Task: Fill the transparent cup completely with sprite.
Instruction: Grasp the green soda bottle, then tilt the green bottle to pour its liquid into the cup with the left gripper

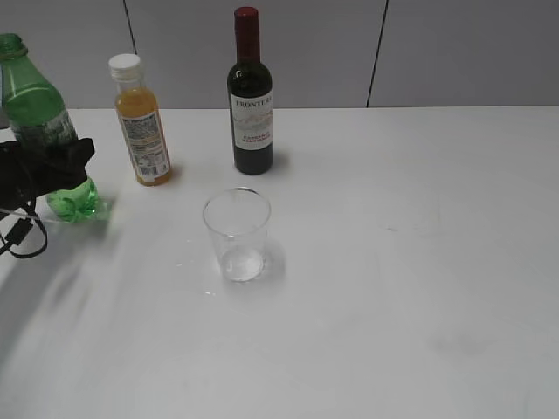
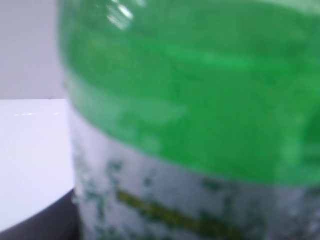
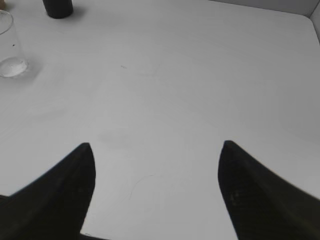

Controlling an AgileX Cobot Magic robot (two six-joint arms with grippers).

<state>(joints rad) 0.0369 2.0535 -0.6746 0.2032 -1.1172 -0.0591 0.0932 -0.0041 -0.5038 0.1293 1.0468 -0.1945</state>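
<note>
One left gripper (image 1: 61, 166) clamps green bottle (image 1: 39, 122) (capless) — transparent cup (image 1: 237, 234) apart.

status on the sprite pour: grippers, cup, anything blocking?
Left gripper clamped on green sprite bottle, upright, capless. Right gripper open, empty, above bare table. Transparent cup upright, empty. Path from bottle to cup clear; juice bottle and wine bottle behind.

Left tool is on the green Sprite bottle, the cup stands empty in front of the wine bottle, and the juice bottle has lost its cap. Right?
Not quite. The exterior view shows the juice bottle with its white cap on. The rest holds: left tool at the green Sprite bottle, cup empty before the wine bottle.
</note>
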